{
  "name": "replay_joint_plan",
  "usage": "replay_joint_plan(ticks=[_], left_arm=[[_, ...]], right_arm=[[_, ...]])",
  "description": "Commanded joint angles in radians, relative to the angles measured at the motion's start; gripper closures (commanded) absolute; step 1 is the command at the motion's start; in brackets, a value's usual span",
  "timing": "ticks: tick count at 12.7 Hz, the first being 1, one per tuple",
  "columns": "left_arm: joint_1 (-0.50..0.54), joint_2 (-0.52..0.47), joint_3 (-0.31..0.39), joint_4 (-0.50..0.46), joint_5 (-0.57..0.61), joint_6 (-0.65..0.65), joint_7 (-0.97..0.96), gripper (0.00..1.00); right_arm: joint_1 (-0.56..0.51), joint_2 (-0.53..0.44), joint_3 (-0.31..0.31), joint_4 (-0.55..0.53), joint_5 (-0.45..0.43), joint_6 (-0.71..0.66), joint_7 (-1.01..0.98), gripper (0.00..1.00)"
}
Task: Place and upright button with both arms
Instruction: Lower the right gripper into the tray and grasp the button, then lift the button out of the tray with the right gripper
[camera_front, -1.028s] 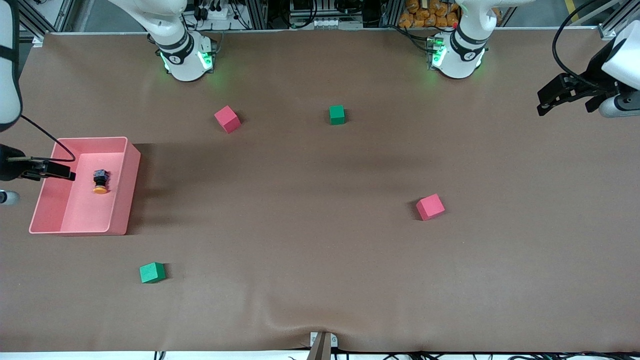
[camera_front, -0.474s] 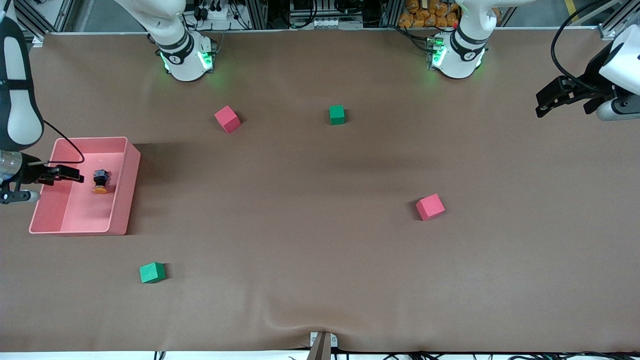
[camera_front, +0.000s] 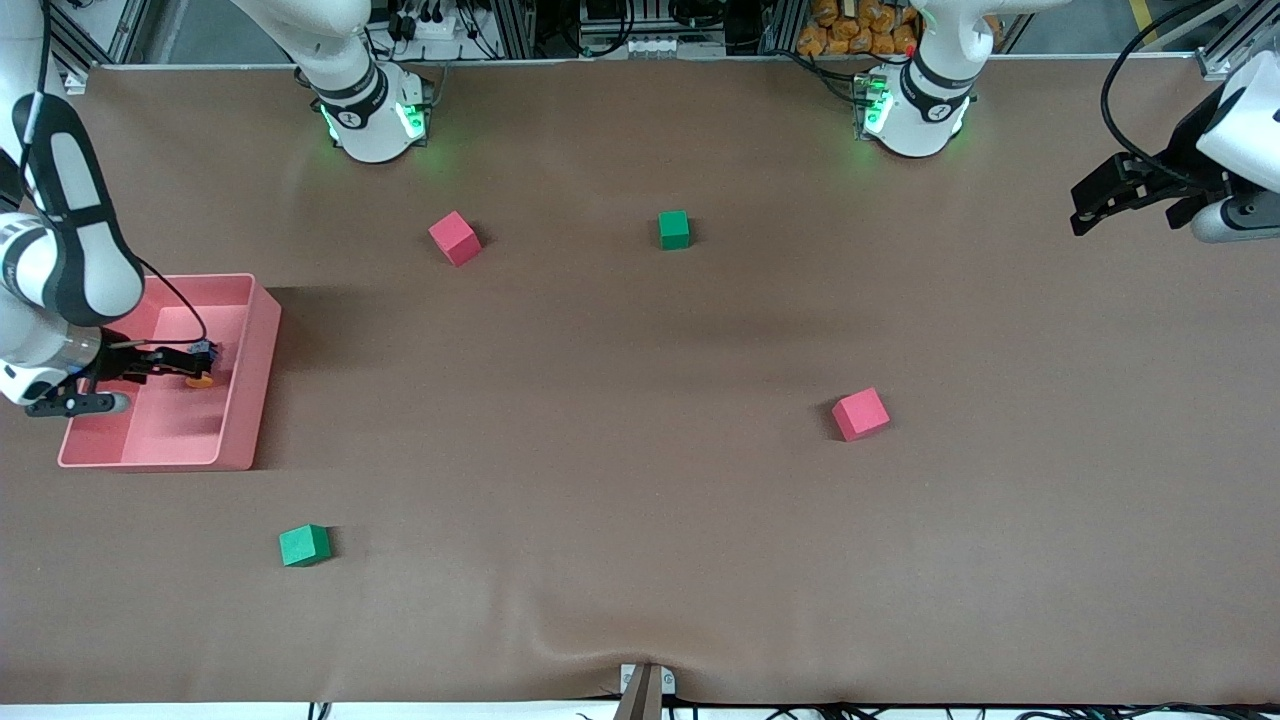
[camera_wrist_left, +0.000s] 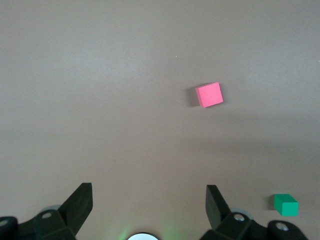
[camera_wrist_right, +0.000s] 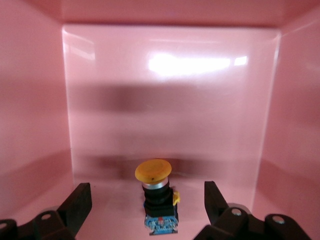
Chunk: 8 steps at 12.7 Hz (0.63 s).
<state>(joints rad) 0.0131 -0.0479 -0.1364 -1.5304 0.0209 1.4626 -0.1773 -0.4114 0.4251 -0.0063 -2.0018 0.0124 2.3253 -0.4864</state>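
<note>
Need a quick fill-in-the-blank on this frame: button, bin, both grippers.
1. The button lies in the ____ bin.
2. The right gripper is open with the button ____ its fingers.
3. The left gripper hangs open over bare ____ at its own end.
4. The button's cap is ____.

Missing words: pink; between; table; orange

front: high, faces bases | left wrist: looks down on table (camera_wrist_left: 100, 75) | right wrist: close inside pink bin (camera_wrist_right: 170, 100) (front shares both)
</note>
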Motion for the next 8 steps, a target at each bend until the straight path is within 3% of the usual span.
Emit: replay_joint_plan(ticks=[1,4,6,8], left_arm=[[-0.001,-0.001,0.000,0.004,-0.015,-0.013,0.018,0.00],[-0.001,-0.001,-0.002,-0.002,-0.015,-0.014,0.018,0.00],[-0.002,-0.003,-0.005,-0.004,-0.015,-0.014,0.018,0.00],[-0.001,-0.003,-0.008,-0.005,-0.015,-0.014,0.018,0.00]], right_arm=[[-0.023,0.010,0.017,-0.025,-0.006,0.045,-0.014,0.00],[-0.030,0.052,0.017,-0.025,-0.006,0.068,-0.015,0.00],[-0.046,0.072,0.017,-0.025,-0.006,0.074,-0.015,0.13],[-0.047,0.080,0.017,-0.025,-0.006,0.083,-0.015,0.38]])
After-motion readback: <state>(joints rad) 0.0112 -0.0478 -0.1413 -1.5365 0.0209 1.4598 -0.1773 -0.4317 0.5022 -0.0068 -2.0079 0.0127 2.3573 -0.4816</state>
